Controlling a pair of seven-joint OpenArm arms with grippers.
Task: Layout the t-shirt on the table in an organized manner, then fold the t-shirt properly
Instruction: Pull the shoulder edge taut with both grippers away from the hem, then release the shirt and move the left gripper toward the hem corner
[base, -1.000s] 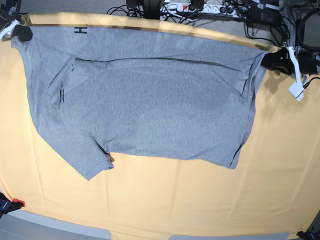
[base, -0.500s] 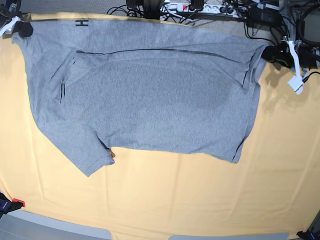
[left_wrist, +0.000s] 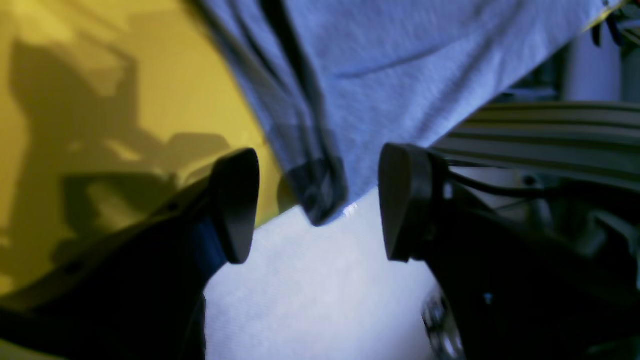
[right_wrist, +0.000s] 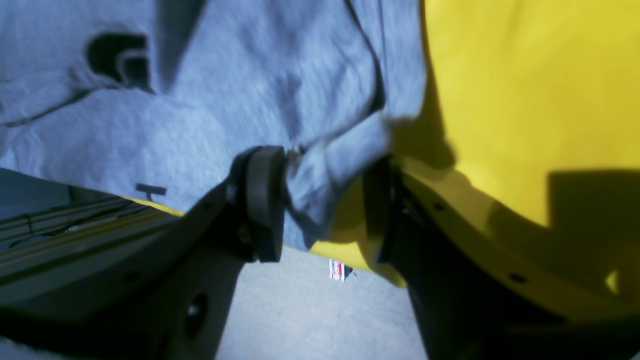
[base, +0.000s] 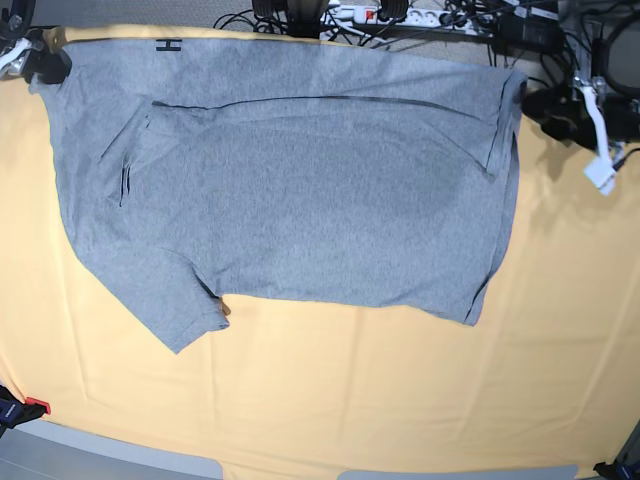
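The grey t-shirt (base: 300, 190) lies spread flat on the yellow-orange table (base: 350, 400), its top edge at the far table edge, with black lettering (base: 167, 44) showing there. My left gripper (base: 542, 103) is open, just right of the shirt's far right corner. In the left wrist view that corner (left_wrist: 320, 195) hangs untouched between the spread fingers of the gripper (left_wrist: 318, 200). My right gripper (base: 45, 68) is at the far left corner. In the right wrist view it (right_wrist: 325, 210) is open, with bunched cloth (right_wrist: 320, 185) lying between the jaws.
Cables and a power strip (base: 400, 15) lie behind the far table edge. A white connector (base: 600, 175) dangles by the left arm. A red and black clamp (base: 25, 408) sits at the near left corner and a dark one (base: 615, 468) at the near right.
Both grippers carried the shirt's top edge farther back toward the far table edge. The left gripper has let go of its corner and now stands apart from it.
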